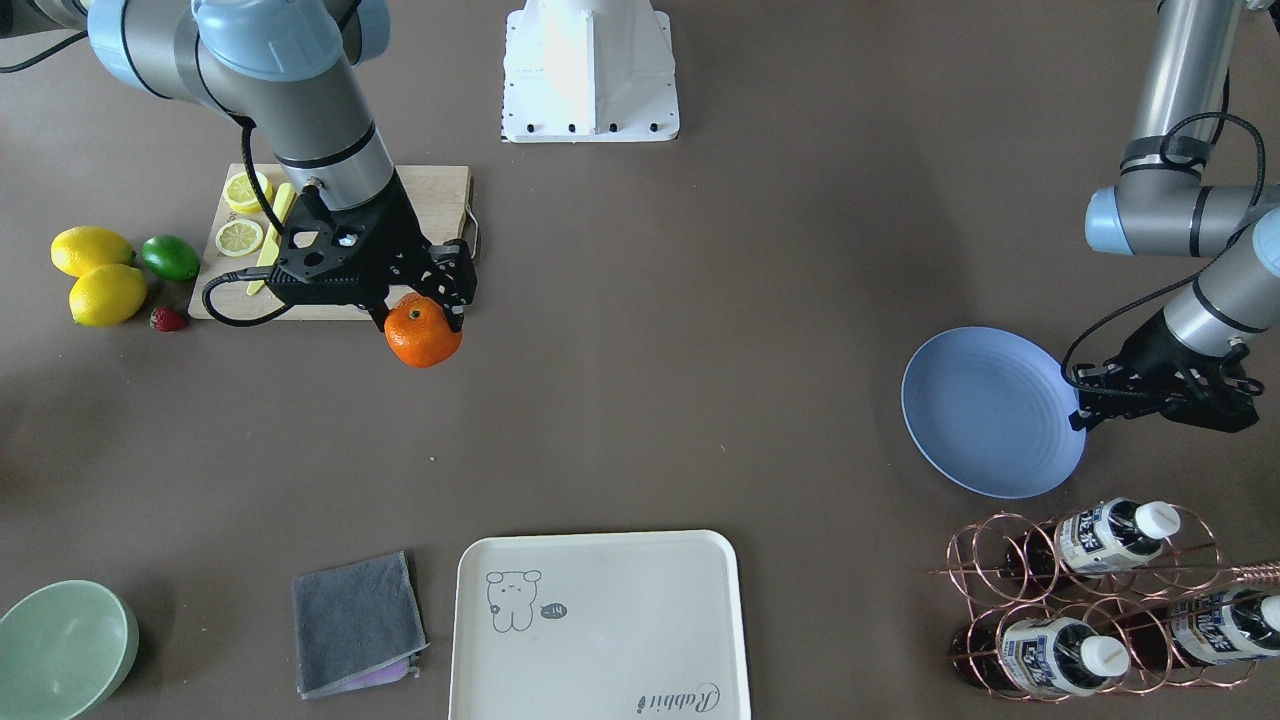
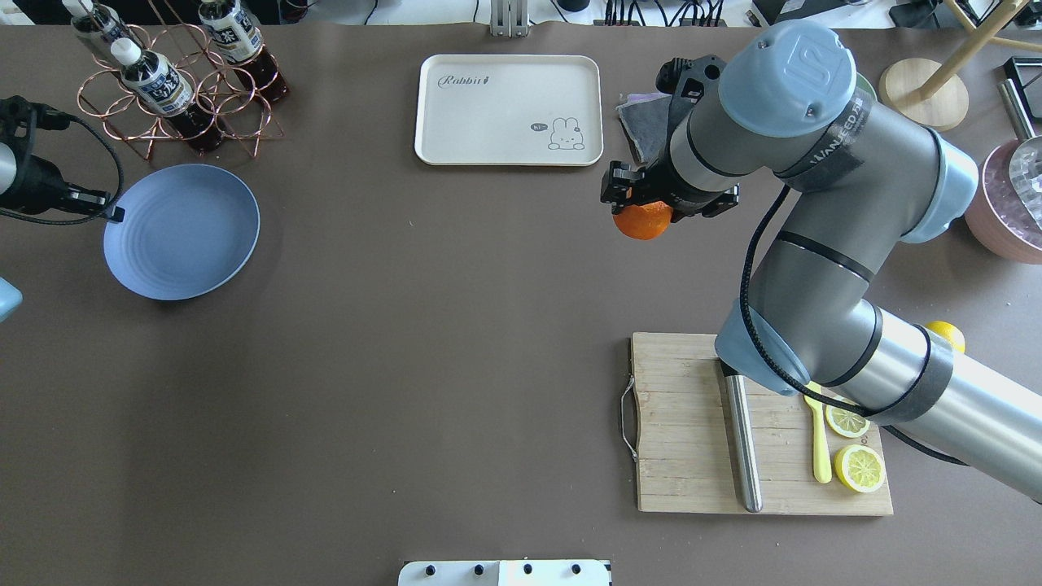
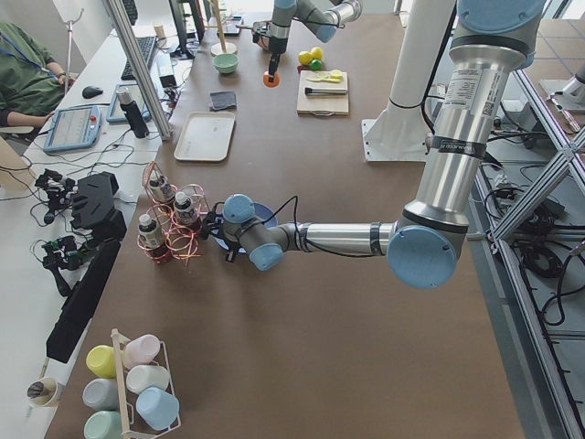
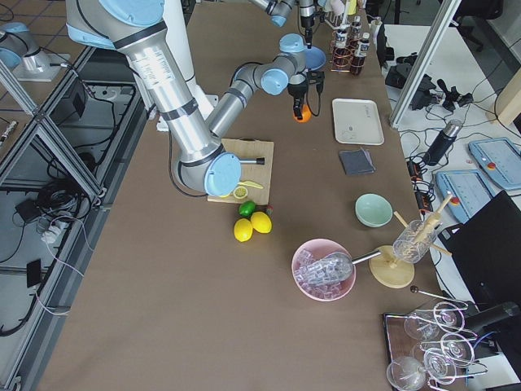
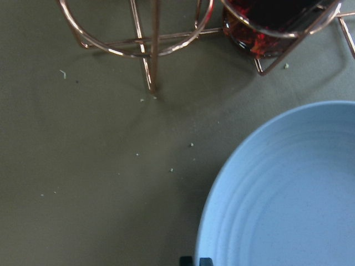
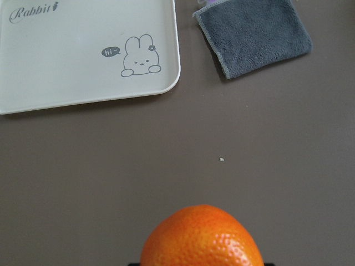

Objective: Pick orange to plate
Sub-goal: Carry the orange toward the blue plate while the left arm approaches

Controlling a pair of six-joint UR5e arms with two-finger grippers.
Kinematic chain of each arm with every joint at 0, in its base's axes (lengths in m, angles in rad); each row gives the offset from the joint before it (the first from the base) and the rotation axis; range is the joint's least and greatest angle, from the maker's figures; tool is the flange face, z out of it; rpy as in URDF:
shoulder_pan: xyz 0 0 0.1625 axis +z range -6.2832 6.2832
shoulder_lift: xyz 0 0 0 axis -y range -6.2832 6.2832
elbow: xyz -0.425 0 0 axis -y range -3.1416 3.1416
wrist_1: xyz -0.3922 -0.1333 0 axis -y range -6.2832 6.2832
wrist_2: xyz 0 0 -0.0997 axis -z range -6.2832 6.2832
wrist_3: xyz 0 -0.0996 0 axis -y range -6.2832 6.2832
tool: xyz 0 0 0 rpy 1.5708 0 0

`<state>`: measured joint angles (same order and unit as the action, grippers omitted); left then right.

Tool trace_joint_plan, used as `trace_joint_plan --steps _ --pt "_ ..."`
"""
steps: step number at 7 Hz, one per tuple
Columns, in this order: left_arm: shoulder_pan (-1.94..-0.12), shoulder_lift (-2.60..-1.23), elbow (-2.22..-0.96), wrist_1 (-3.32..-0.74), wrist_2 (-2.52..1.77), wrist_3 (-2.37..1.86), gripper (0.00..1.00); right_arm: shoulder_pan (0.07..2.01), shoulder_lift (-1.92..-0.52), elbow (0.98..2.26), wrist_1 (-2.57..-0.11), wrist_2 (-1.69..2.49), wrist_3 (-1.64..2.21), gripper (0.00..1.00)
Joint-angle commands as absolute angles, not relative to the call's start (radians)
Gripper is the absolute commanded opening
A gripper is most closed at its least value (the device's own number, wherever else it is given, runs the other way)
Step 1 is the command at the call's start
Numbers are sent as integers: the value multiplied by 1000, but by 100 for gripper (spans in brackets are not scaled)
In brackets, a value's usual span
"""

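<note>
Orange (image 1: 425,340), light, firm-skinned, slippery, seems best pinched across its middle; right gripper (image 1: 420,316) fingers clamp it above tabletop; left gripper (image 1: 1090,405) spread: nearly shut.

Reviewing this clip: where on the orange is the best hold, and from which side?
Grip the orange across its widest middle, coming down from above. It is round, with no handle or flat face, so pressure on two opposite sides of the fullest part should keep it from slipping out. The right tool holds it this way, closed on its sides from above.
</note>
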<state>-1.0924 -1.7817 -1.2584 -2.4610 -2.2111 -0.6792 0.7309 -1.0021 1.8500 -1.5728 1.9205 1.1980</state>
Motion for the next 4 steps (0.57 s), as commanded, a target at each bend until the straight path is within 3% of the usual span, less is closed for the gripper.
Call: trace_joint_plan --steps 1,2,4 --pt "-1115 -1786 -1279 -2457 -2265 -711 0 730 -1002 1851 -1572 1921 1195 0" --pt "-1149 -1810 -1308 -2436 -2377 -768 0 730 -999 1853 -1572 1921 1195 0" --pt "-1132 -1812 -1481 -2361 -2408 -936 0 730 -999 1858 -1572 1922 1192 0"
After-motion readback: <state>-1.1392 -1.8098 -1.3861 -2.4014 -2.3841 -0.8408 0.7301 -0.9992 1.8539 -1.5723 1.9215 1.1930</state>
